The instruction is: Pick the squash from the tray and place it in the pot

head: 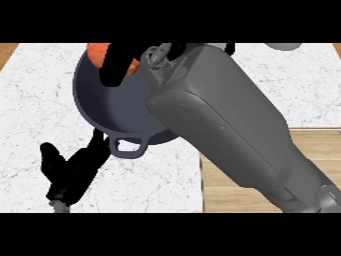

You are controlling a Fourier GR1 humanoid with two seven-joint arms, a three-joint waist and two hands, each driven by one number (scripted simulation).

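Clutching orange squash (97,52) over pot (121,109), right robot hand (116,64) curled round it; left robot hand (64,171) open, lower left.

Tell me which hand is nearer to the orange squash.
Right. The right hand curls round the orange squash over the far side of the dark grey pot; the left hand is beyond the pot's near side, well away from the squash.

Squash (97,52) mostly hidden by right hand (116,62) & top edge.
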